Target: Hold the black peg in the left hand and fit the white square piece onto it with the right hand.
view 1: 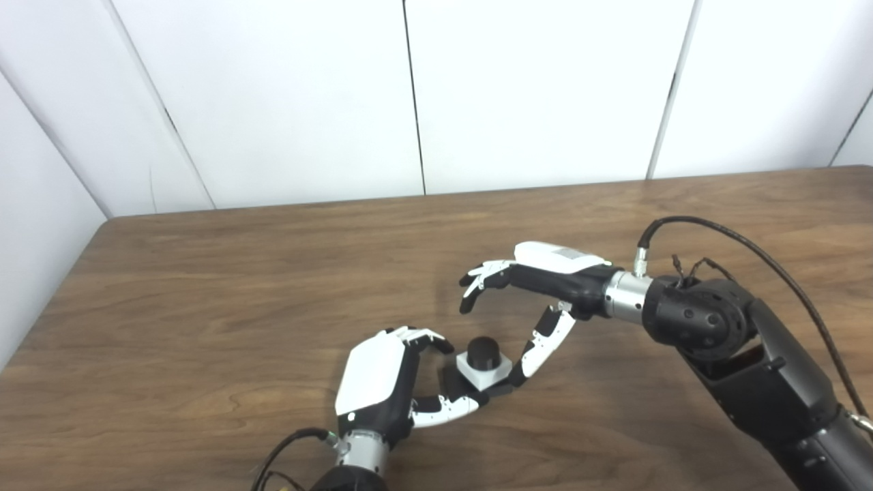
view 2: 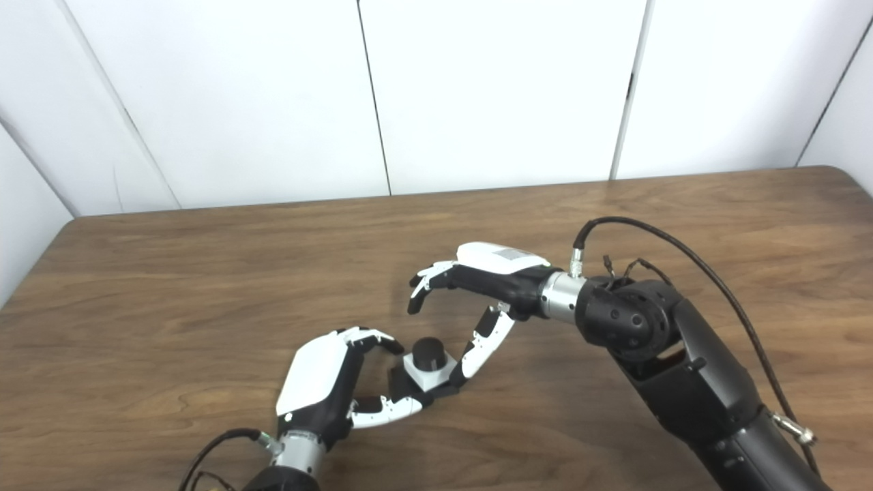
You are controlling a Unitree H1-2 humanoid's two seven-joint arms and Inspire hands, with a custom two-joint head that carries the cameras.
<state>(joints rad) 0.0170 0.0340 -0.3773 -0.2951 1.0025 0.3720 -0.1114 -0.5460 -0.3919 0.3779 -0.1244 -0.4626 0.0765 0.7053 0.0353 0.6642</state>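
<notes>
Left hand (view 1: 382, 382) curled around the black peg's (view 1: 485, 351) base on the table (view 1: 204, 307), apparently gripping it. White square piece (view 1: 483, 372) already sat over the peg, which stood upright, axis vertical. Right hand (view 1: 539, 286) open just beside, thumb touching; seating looked done, release remained.

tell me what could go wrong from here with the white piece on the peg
1. The right hand is open with its thumb tip by the white piece; pulling away carelessly could nudge it.
2. The left hand grips only the base, so the peg could slide on the table.
</notes>
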